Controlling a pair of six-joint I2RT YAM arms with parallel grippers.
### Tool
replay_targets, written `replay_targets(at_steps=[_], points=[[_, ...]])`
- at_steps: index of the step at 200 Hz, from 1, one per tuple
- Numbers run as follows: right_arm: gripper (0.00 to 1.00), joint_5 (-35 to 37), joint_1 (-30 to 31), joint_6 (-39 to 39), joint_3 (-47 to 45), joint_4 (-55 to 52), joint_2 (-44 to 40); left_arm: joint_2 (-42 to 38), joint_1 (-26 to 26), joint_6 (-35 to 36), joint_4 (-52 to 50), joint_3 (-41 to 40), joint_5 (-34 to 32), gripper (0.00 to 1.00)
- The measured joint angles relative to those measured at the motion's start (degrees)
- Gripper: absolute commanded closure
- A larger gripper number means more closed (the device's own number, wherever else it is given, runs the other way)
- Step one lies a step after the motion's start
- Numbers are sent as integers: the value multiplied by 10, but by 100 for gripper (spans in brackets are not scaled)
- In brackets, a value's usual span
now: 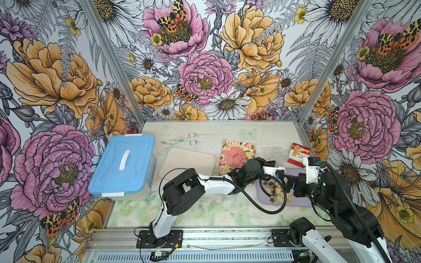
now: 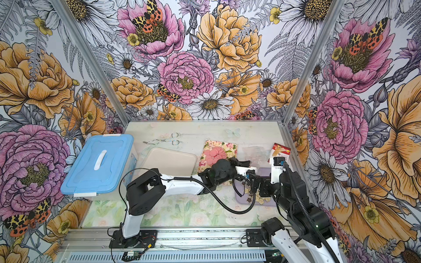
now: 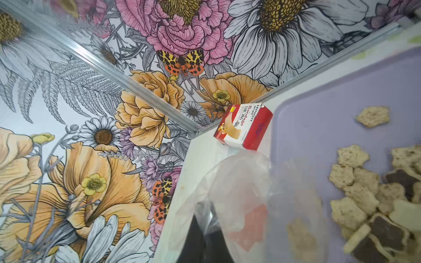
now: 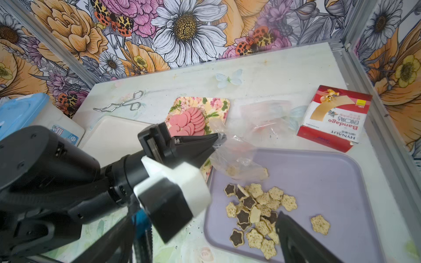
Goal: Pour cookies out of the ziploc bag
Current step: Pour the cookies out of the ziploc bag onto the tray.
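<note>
My left gripper (image 4: 215, 145) pinches the ziploc bag (image 4: 234, 157) over the lilac tray (image 4: 319, 177), where cookies (image 4: 257, 205) lie heaped. My right gripper (image 1: 284, 182) gapes wide near that heap.

In both top views, right of centre, the lilac rectangular plastic tray (image 1: 262, 197) is largely covered by the left arm (image 1: 216, 184) and the right arm (image 1: 330, 189), and the pile of beige and dark-brown star-flower cookies (image 1: 276, 193) is partly hidden. The fingertips of the left gripper (image 4: 213, 149) are visible there beyond the arm's wrist. In the left wrist view the clear plastic ziploc bag (image 3: 250, 200) is blurred; its contents cannot be made out. In the right wrist view both black fingers (image 4: 293, 236) of the right gripper (image 1: 283, 184) are shown. The print on the red-and-white cardboard box (image 1: 298, 154) is too small to be read from above.
</note>
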Motion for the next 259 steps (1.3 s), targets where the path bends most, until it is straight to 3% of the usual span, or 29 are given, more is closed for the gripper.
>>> replay_targets(at_steps=[32,102,147,177,220,259], points=[[1,2,0,0,0,-4,-5,-12,56,-108,18,-18,80,100],[3,6,0,0,0,-4,-10,-14,61,-237,24,-17,184,100],[11,6,0,3,0,-4,-10,-78,109,-362,20,-18,245,100],[28,3,0,0,0,-5,1,-138,125,-411,15,-17,259,100],[28,4,0,0,0,-15,37,-148,117,-467,10,-10,271,100],[28,-1,0,-4,2,-18,58,-98,113,-547,63,3,295,100]])
